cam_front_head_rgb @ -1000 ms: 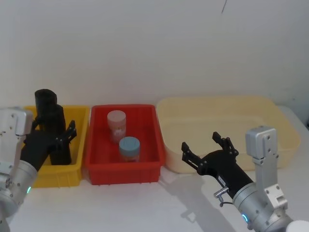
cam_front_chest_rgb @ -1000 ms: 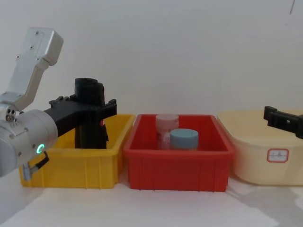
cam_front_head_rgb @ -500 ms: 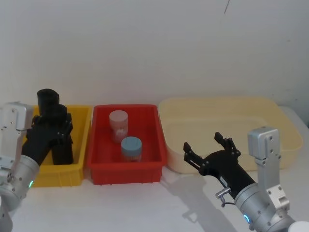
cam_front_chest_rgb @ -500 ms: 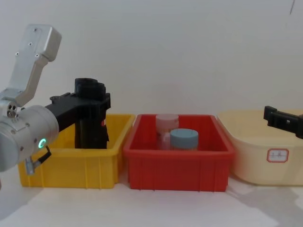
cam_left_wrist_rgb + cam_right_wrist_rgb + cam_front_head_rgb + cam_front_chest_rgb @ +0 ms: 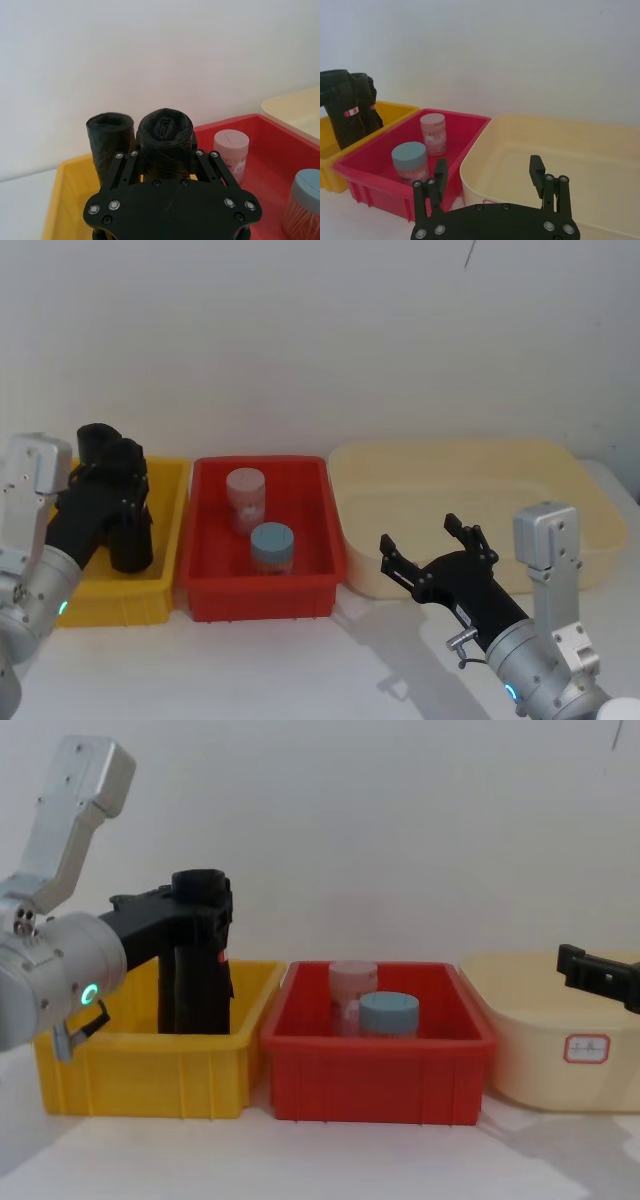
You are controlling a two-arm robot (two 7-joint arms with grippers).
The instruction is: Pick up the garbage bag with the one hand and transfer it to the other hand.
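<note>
Two rolls stand in the yellow bin (image 5: 140, 1070); left end effector (image 5: 165, 154) is closed on the bag (image 5: 165, 127) near its top. We would lift straight up, clear of the other roll (image 5: 110, 135). Right end effector (image 5: 425, 540) hangs wide open, empty.

The light is bright and even. The white wall (image 5: 380, 820) looks flat, with almost no shading. Soft grey shadows lie on the table (image 5: 300, 670) before the red bin (image 5: 375, 1065). The garbage bag (image 5: 165, 132) is deep black with faint grey folds. A green ring (image 5: 88, 995) glows on the left arm.
</note>
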